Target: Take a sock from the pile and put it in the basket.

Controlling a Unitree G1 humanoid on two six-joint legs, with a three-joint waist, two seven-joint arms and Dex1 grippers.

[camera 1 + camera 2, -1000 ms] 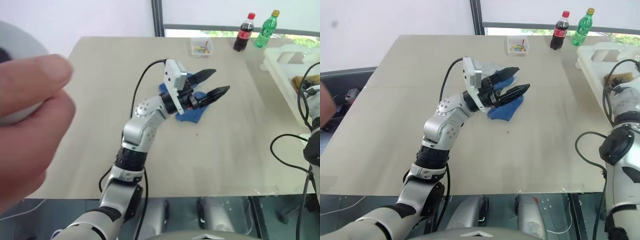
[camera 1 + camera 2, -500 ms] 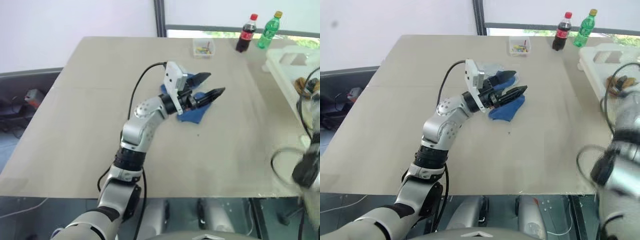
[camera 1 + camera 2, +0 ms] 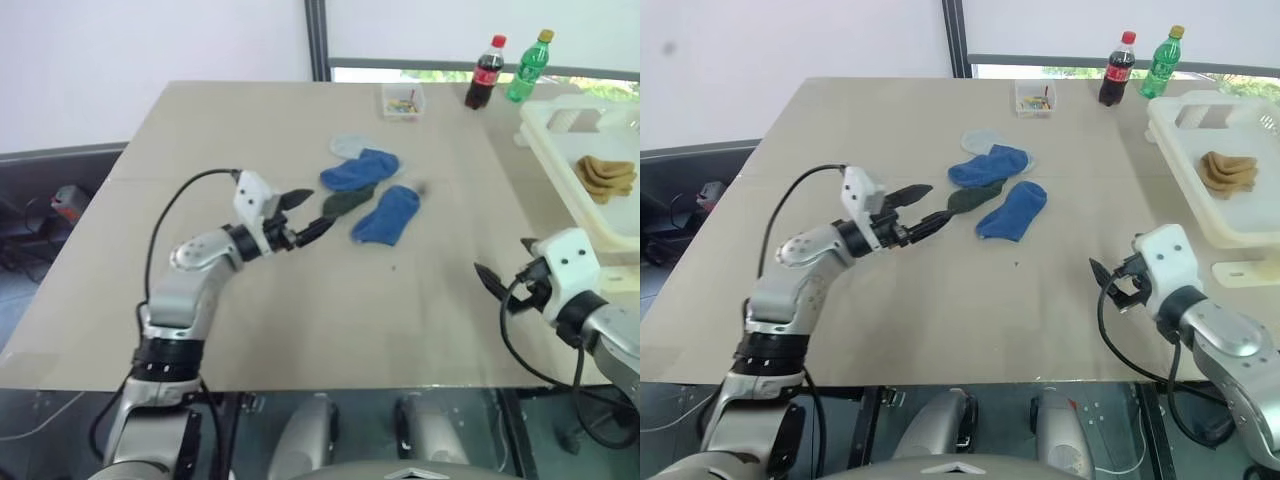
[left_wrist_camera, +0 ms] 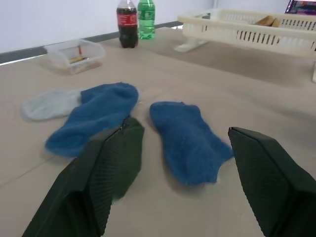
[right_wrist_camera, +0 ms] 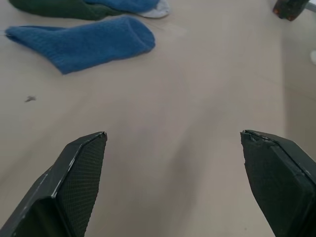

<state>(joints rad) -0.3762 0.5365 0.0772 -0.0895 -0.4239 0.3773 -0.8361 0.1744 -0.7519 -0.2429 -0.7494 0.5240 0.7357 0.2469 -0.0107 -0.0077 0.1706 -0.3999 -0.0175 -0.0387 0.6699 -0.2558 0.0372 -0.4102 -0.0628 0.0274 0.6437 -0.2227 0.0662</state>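
The pile lies at the table's middle: a blue sock (image 3: pixel 360 170), a second blue sock (image 3: pixel 387 213), a dark green sock (image 3: pixel 345 203) between them and a pale sock (image 3: pixel 345 147) behind. My left gripper (image 3: pixel 308 213) stands open and empty just left of the dark green sock, pointing level at the pile. The same gripper (image 4: pixel 181 124) frames the second blue sock (image 4: pixel 187 140) in its wrist view. My right gripper (image 5: pixel 173 133) is open and empty, low over bare table at the front right. The cream basket (image 3: pixel 1178 160) at the right edge holds mustard socks (image 3: pixel 1230 170).
A small clear box (image 3: pixel 403 100) stands at the table's far edge. Beside it are a cola bottle (image 3: pixel 485 72) and a green bottle (image 3: pixel 528 67). Bare table stretches between the pile and the basket.
My left arm has drawn back to the left and down, uncovering the socks. The right arm has moved to the front right. A person's hand near the camera is gone.
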